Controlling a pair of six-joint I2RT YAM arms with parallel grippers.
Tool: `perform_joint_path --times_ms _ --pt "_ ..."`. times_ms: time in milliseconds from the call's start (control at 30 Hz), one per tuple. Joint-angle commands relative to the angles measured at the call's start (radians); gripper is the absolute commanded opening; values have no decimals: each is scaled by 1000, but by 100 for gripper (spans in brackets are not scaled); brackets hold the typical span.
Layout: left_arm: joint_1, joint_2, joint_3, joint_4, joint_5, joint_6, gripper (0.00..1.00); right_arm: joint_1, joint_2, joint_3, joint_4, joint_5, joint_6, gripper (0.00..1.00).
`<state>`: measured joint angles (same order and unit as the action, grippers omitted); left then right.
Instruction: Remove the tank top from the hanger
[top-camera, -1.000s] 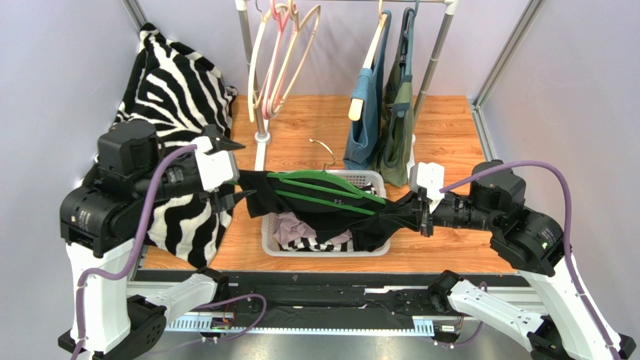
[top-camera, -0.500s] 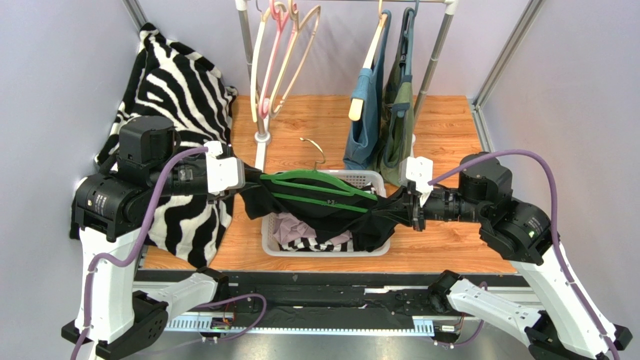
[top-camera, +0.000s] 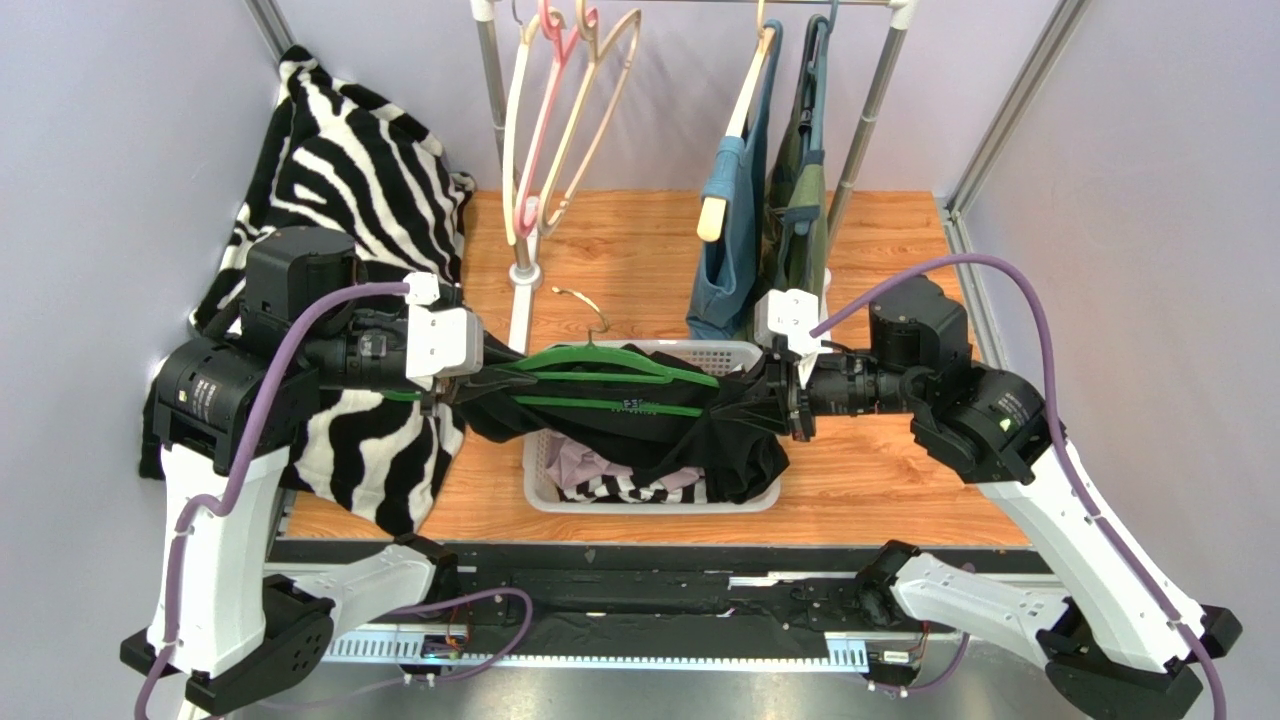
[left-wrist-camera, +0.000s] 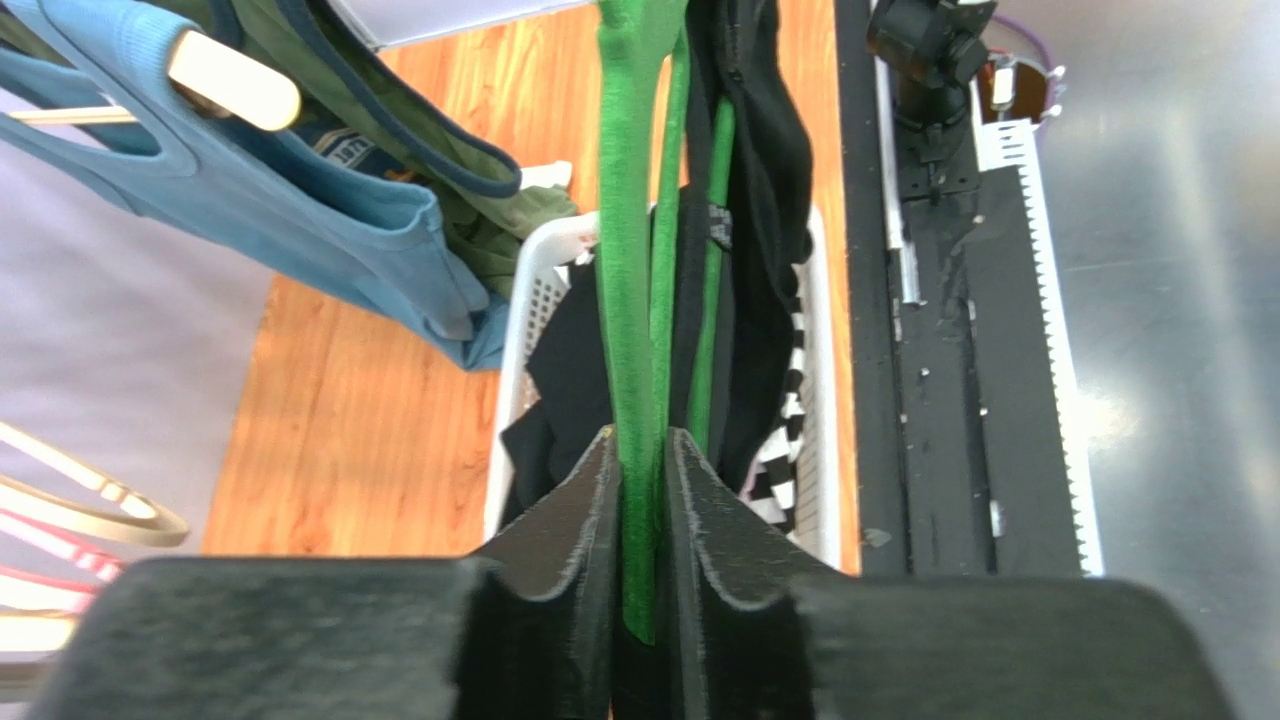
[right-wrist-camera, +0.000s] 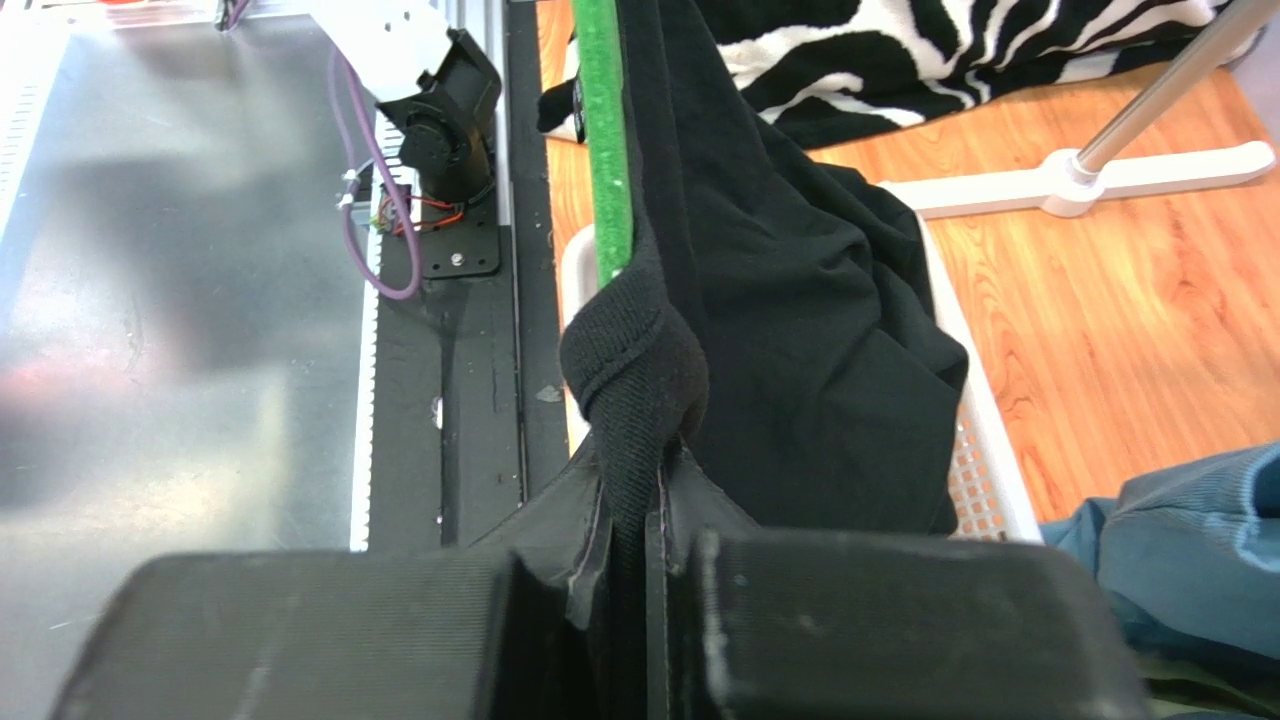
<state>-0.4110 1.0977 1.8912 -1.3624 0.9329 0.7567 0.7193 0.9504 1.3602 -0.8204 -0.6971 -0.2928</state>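
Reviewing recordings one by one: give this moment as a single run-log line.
left gripper: shut on green plastic hanger | right gripper: shut on black fabric tank top | tank top: on hanger, above white plastic laundry basket

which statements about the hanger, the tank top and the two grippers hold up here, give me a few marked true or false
1. The left gripper is clamped on the green hanger. True.
2. The right gripper is open and holds nothing. False: it is shut on a bunch of the black tank top.
3. Hanger and tank top are held above the white basket. True.
4. The green hanger hangs on the rack. False: it is off the rack, held between the two arms.
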Motion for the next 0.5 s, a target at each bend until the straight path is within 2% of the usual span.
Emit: perform_joint_path --times_ms 0,33,167,267,333,467 --pt "-8 -1 3 -27 92 -26 18 9 7 36 129 -13 26 0" --pt "-8 1 6 -27 93 -28 18 8 8 34 130 -10 24 0" --pt "-8 8 9 -17 116 -40 0 12 17 30 158 14 27 0" --pt "-9 13 8 2 122 -60 0 14 37 30 185 57 41 0" --pt "-8 13 2 19 113 -85 0 14 45 30 190 102 52 13" --pt "-9 -5 -41 55 34 -97 0 14 12 1 194 310 70 27"
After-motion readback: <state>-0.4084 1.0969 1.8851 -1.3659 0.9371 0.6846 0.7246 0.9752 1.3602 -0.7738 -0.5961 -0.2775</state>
